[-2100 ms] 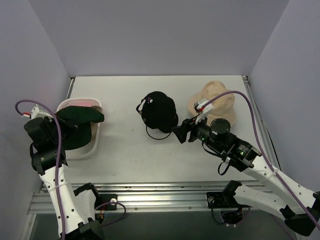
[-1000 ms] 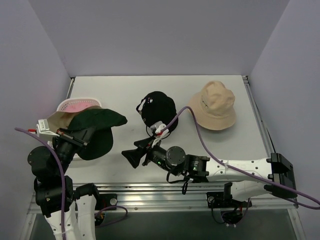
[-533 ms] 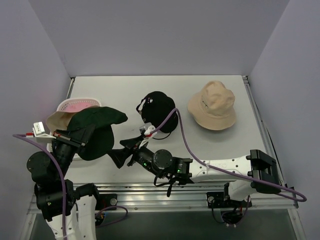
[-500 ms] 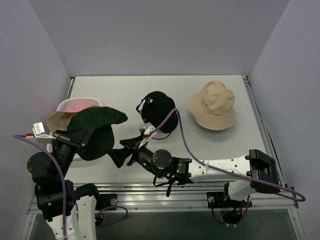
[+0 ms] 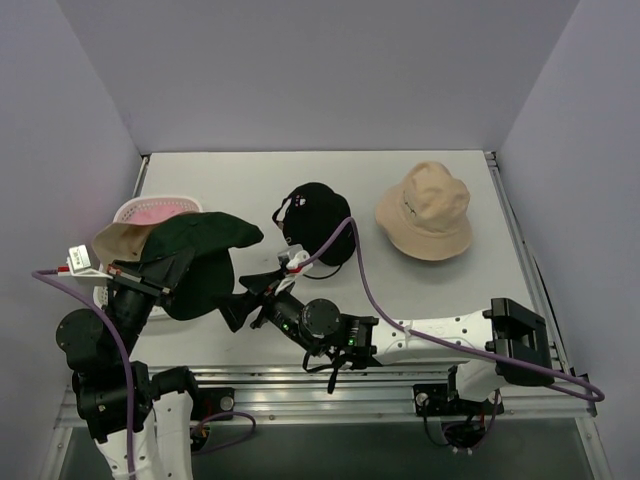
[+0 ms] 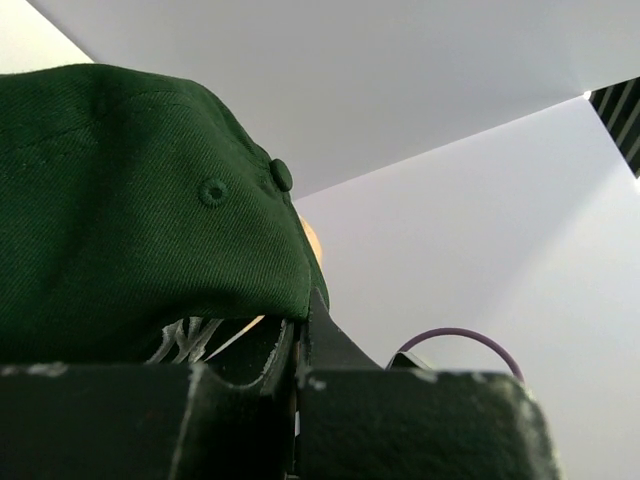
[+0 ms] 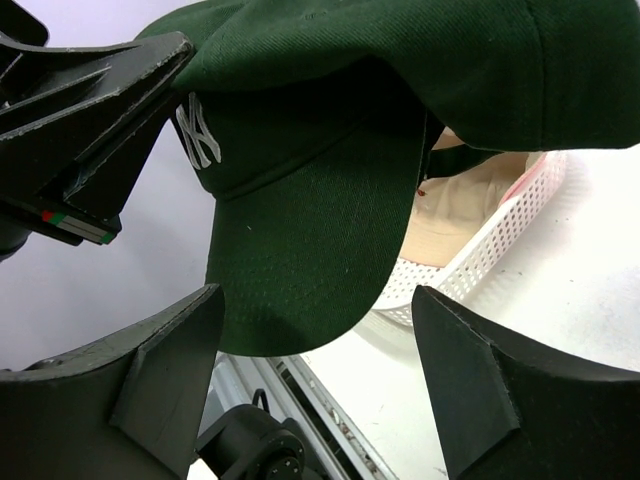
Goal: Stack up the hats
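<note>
My left gripper (image 5: 165, 272) is shut on a dark green baseball cap (image 5: 205, 262) and holds it in the air beside the white basket (image 5: 128, 210). In the left wrist view the cap (image 6: 130, 210) fills the left side, pinched in my left gripper (image 6: 300, 335). My right gripper (image 5: 235, 302) is open, just right of the cap's brim. In the right wrist view the cap (image 7: 300, 200) hangs ahead of the open right gripper (image 7: 315, 360), not touching either finger. A black hat (image 5: 318, 222) and a beige bucket hat (image 5: 428, 210) lie on the table. A pink hat (image 5: 160, 212) lies in the basket.
A second beige hat (image 5: 115, 240) rests on the near side of the basket and shows in the right wrist view (image 7: 450, 215) inside the perforated basket (image 7: 490, 255). The right arm stretches low across the table's front. Walls close in the left, right and back.
The right gripper swung from the black hat leftward across the front to the green cap's brim. The left gripper lifted the green cap off the basket and carried it slightly right.
</note>
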`<state>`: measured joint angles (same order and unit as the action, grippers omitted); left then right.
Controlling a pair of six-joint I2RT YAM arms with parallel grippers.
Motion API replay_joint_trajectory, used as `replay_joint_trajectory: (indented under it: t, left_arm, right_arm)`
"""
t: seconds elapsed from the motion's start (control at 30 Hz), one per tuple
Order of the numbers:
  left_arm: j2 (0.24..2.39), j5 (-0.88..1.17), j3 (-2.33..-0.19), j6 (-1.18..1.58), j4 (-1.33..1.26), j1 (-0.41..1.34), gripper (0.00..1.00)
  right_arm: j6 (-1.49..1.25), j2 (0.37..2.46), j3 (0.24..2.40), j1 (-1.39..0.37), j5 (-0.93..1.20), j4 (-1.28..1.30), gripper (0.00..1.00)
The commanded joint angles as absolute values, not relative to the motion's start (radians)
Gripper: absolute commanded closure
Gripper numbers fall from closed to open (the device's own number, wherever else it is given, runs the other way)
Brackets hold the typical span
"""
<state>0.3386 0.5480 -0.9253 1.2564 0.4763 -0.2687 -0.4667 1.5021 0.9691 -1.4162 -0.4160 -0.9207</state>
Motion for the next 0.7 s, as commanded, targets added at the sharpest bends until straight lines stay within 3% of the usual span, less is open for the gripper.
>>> replay_joint_trajectory:
  t: [0.0, 0.33, 0.47, 0.53, 0.57, 0.67]
  left_arm:
    - [0.311, 0.558, -0.920, 1.341, 0.380, -0.264, 0.98]
    - [0.278, 0.563, -0.877, 1.425, 0.330, -0.250, 0.98]
    - [0.270, 0.561, -0.870, 1.439, 0.322, -0.247, 0.98]
    - [0.268, 0.563, -0.861, 1.440, 0.321, -0.245, 0.98]
    - [0.267, 0.564, -0.858, 1.445, 0.315, -0.245, 0.98]
    - [0.268, 0.584, -0.828, 1.459, 0.276, -0.244, 0.98]
  right_arm:
    - [-0.446, 1.509, 1.009, -1.419, -0.437, -1.023, 0.28]
    - [-0.436, 1.532, 1.011, -1.410, -0.397, -1.075, 0.30]
    - [-0.402, 1.526, 0.986, -1.410, -0.336, -1.167, 0.36]
    - [-0.390, 1.519, 0.971, -1.410, -0.333, -1.207, 0.52]
    - [-0.384, 1.508, 0.951, -1.411, -0.336, -1.219, 0.66]
    - [-0.362, 1.473, 0.908, -1.410, -0.341, -1.276, 0.82]
